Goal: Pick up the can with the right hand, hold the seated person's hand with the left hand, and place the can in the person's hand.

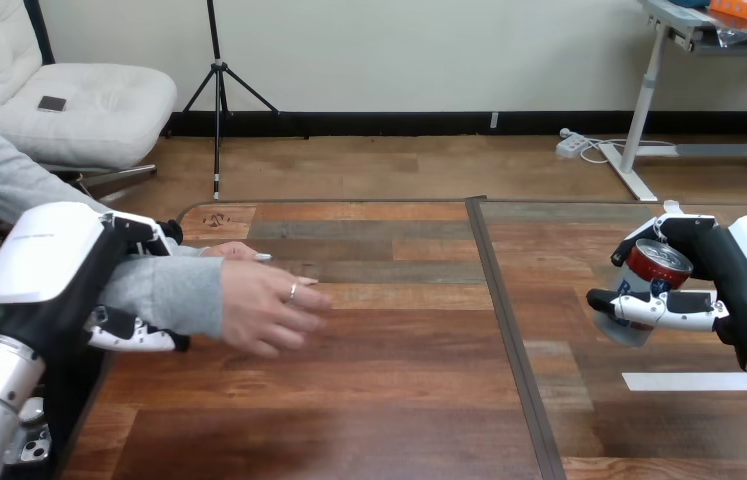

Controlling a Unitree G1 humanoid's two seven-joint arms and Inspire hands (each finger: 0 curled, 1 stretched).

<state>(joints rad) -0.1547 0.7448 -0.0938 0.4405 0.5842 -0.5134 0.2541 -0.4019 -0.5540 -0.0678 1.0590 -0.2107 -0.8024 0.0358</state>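
The can [652, 272] is seen at the right side of the wooden table [399, 400], and it is held in the right hand [734, 290]. It is gripped round its side. The fingers [664, 308] are curled across the front of it, and one more part of the hand is hooked over the far edge of its top. The can is tipped, with its silver top leaning to the right. It cannot be told if the bottom of the can is touching the table. A white strip [687, 381] is stuck flat on the table just near of this hand. At the left side of the table, the left hand [49, 250] is closed round the person's wrist [164, 295], which is covered by a grey sleeve. Fingers are laid over the near side of the wrist, and the thumb [139, 337] is laid over the far side. The person's hand [267, 305] is stretched out to the right from this grip. Its fingers are kept straight, its palm is turned down, and it is held low over the table. The can and the person's hand are well apart. A dark line [509, 340] in the table top, running from near to far, is seen between them.
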